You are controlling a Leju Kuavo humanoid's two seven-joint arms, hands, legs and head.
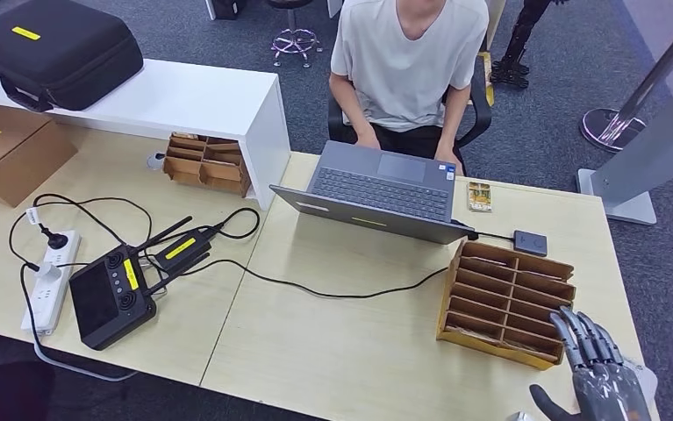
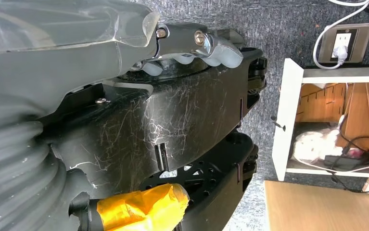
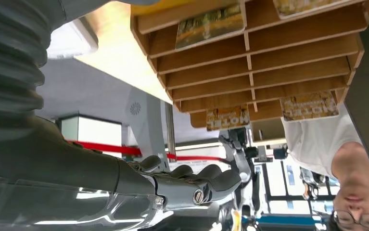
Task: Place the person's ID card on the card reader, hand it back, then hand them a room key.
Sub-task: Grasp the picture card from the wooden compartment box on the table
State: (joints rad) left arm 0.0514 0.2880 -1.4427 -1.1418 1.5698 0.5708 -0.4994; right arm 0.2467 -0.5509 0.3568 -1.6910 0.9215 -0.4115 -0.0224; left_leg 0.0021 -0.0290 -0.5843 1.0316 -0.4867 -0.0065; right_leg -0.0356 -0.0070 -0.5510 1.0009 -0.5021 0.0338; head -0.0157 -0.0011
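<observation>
A small card with a yellow print (image 1: 479, 196) lies flat on the table to the right of the laptop, in front of the seated person (image 1: 407, 61). The card reader (image 1: 530, 242), a small dark square on a cable, sits just behind the wooden slotted rack (image 1: 505, 300). Room key cards (image 3: 228, 117) stand in some of the rack's slots (image 3: 254, 57). My right hand (image 1: 600, 368) hovers at the table's near right corner beside the rack, fingers stretched out and holding nothing; its fingers (image 3: 197, 178) are seen under the rack. My left hand (image 2: 192, 48) hangs low and holds nothing.
An open grey laptop (image 1: 381, 189) stands between me and the person. Its cable (image 1: 341, 289) runs across the table. To the left are a black tablet-like device (image 1: 109, 298), a white power strip (image 1: 47, 281), a second wooden rack (image 1: 205, 162) and a black case (image 1: 56, 48).
</observation>
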